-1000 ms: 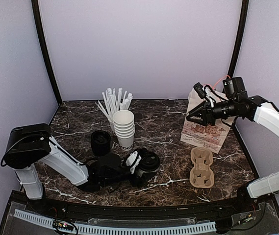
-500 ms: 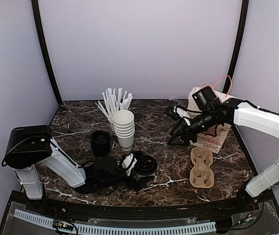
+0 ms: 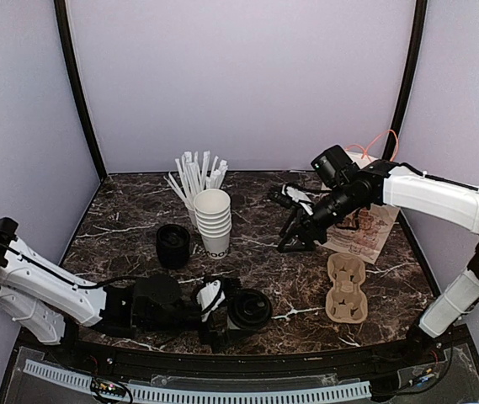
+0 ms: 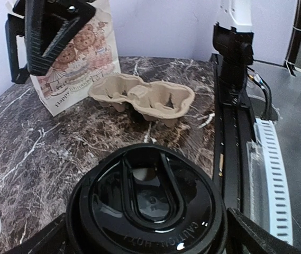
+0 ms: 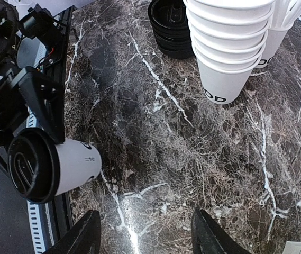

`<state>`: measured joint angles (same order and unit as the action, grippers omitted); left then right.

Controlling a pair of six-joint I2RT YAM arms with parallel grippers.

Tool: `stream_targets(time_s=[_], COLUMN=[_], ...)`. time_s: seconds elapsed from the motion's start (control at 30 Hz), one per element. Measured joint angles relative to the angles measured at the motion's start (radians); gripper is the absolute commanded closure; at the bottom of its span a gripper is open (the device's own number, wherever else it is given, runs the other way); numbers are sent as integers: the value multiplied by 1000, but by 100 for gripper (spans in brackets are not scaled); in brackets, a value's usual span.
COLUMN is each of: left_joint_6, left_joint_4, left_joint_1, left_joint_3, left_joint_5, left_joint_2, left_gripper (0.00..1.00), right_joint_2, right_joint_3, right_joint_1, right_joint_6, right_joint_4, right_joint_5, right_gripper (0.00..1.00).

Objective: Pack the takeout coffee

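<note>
Top view: small white paper cup with black plastic lid [image 3: 252, 308] upright at near table [image 3: 138, 227] edge, left gripper [image 3: 232, 313] spread around it. Left wrist: lid free between fingers [image 4: 253, 235]. Right wrist: right gripper [image 5: 145, 238] parted, empty, probably for handover.

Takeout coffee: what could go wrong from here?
1. The takeout coffee stands close to the table's near edge, between the fingers of the open left end effector; a nudge as it pulls away could tip the cup or push it off.
2. The right end effector, open, hangs above the table's middle; if it reaches for the cup while the left arm lies alongside it, the arms could collide.
</note>
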<state>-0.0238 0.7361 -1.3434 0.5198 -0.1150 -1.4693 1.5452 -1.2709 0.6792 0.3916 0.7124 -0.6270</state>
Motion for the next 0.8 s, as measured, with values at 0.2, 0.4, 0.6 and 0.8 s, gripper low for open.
stream_targets(time_s=[0.2,0.4,0.6,0.8], left_joint_6=[51,68,26,9], left_joint_4=[-214,-162,44,306], left_joint_1=[-40,-40,-11,31], left_joint_3=[-5,-79,-107,-56], left_joint_5=[-62,-204,-263,-232], left_joint_2=[229,272,48,-182], left_gripper=[1,1,1,1], right_joint_2=[0,1,2,2], right_joint_3=[0,0,0,14], right_joint_1=[0,0,0,0], right_joint_6=[-9,-27,-39,-66], right_joint_4=[6,3,-3,-10], right_joint_5=[-4,-8,-10,-38], right_gripper=[41,41,41,36])
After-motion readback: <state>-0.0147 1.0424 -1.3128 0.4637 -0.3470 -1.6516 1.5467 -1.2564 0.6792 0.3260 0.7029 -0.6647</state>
